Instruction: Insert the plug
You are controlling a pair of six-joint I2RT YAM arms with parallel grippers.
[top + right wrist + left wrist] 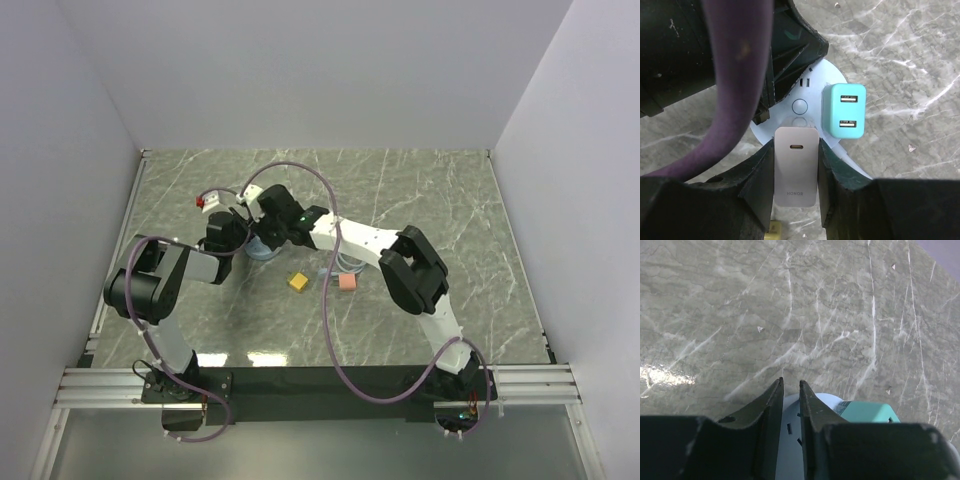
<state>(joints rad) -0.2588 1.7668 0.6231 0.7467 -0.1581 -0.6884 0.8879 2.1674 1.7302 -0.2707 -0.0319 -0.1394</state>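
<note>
**Right gripper clamps the plug over the socket hub**

Top view: the left arm and right arm meet over a pale blue socket hub on the marbled table. Most of the hub is hidden beneath the wrists. Two small blocks lie just beside it on the near side, one yellow block and one pink block. One red-and-white piece sits farther back on the left. A purple cable loops across the right arm.

Left wrist view: the left gripper points down at the hub with its two fingers drawn nearly together. Only a thin gap is left, and the hub's slotted face shows through it. Whether the fingers pinch any part of the hub cannot be told. One teal charger sits on the hub to the right of the fingers.

Right wrist view: the right gripper is closed on the plug, a grey-white charger with a finger pressed against each long side. The plug lies over the near part of the hub, just beside the teal charger, which is seated on the hub and shows two ports. Whether the plug's prongs are in the slots is hidden. That makes two chargers and one hub. A left finger rests against the hub's far-left edge.
</note>
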